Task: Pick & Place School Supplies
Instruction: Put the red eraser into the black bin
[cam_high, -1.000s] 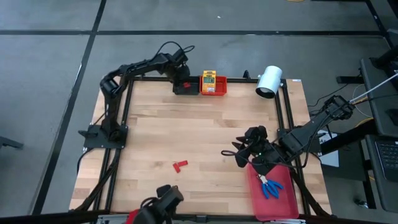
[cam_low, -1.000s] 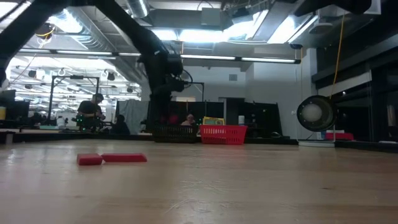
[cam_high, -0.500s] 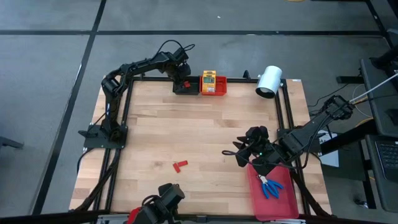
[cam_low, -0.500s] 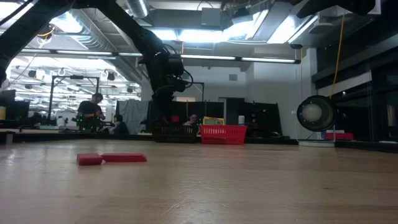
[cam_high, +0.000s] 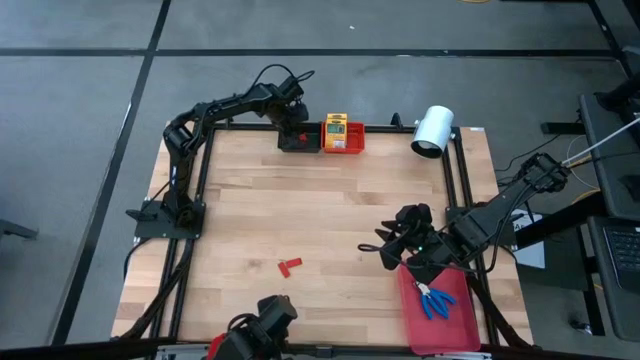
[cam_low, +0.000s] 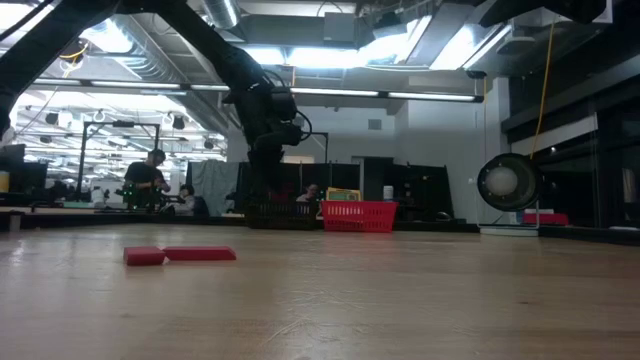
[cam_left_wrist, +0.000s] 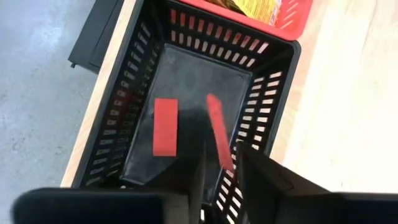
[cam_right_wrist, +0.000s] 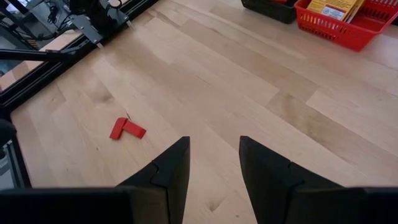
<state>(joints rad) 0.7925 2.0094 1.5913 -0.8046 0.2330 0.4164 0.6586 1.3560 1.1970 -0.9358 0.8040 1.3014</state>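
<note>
My left gripper (cam_high: 291, 120) hangs over the black bin (cam_high: 293, 142) at the table's far edge, opening to let go of a thin red piece (cam_left_wrist: 216, 127). A second red piece (cam_left_wrist: 165, 126) lies flat on the bin floor. Yellow-and-green boxes (cam_high: 336, 127) sit in the red bin (cam_high: 352, 148) next to it. Two more red pieces (cam_high: 290, 266) lie on the table. My right gripper (cam_high: 392, 246) is open above the table, beside the red tray (cam_high: 445, 330), which holds the blue-handled tools (cam_high: 435, 299). My left gripper is letting go of the thin red piece between its two fingers at its near end (cam_left_wrist: 227, 163), coming from above and pointing down into the black bin. The piece stands on edge and reaches forward from the fingers. Whether its far end touches the bin floor I cannot tell.
A white cylinder (cam_high: 433, 130) lies at the far right corner. Black frame rails (cam_high: 462, 180) run along the table's sides. Bare wood (cam_high: 300, 200) lies between the bins and the loose red pieces (cam_right_wrist: 127, 129). People show in the room behind (cam_low: 150, 180).
My left gripper has kept its height over the black bin and stayed above it. My right gripper has kept still.
</note>
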